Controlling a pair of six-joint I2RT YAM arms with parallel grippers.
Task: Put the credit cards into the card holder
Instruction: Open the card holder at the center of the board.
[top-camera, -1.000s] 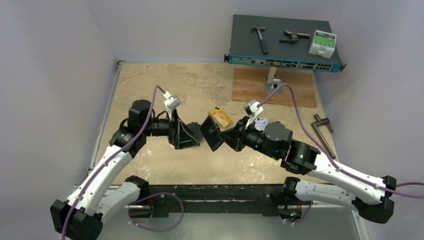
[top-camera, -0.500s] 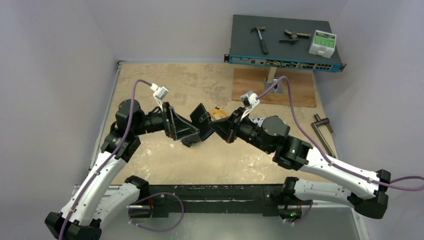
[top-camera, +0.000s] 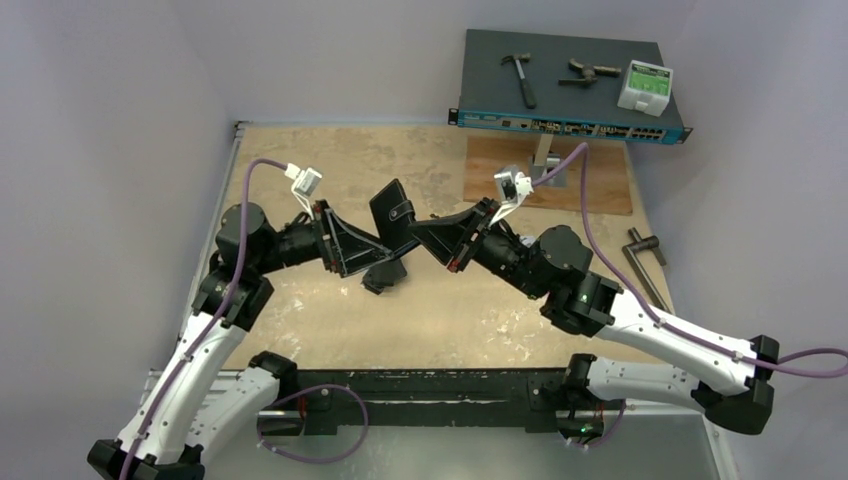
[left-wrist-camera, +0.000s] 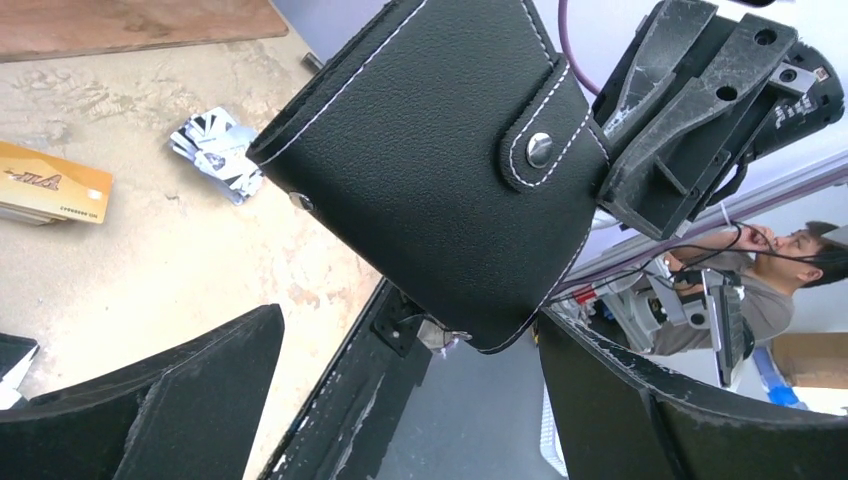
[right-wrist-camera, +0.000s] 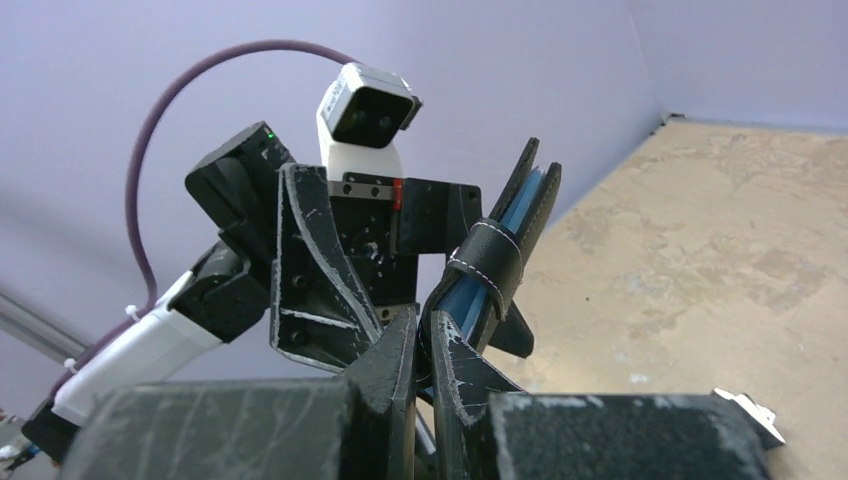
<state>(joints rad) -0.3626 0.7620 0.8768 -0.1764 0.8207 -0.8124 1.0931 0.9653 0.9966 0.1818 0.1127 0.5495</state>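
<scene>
The card holder (top-camera: 393, 212) is a closed black wallet with a snap tab, held up in the air and tilted. My right gripper (top-camera: 416, 231) is shut on its edge; the right wrist view shows the jaws (right-wrist-camera: 425, 330) pinching the holder (right-wrist-camera: 492, 262). My left gripper (top-camera: 385, 260) is open and empty, just below and left of it. In the left wrist view the holder (left-wrist-camera: 440, 170) fills the middle, above my open fingers (left-wrist-camera: 150, 400). An orange-yellow credit card (left-wrist-camera: 50, 185) and silver-white cards (left-wrist-camera: 215, 150) lie on the table. The arms hide them in the top view.
A network switch (top-camera: 570, 85) at the back right carries a hammer, tools and a white box. A wooden board (top-camera: 550, 175) lies in front of it. A metal tool (top-camera: 645, 265) lies at the right edge. A black rail (top-camera: 430, 385) runs along the near edge.
My right gripper has carried the card holder up and to the back left, off the cards. My left arm has risen, its open gripper now under the holder.
</scene>
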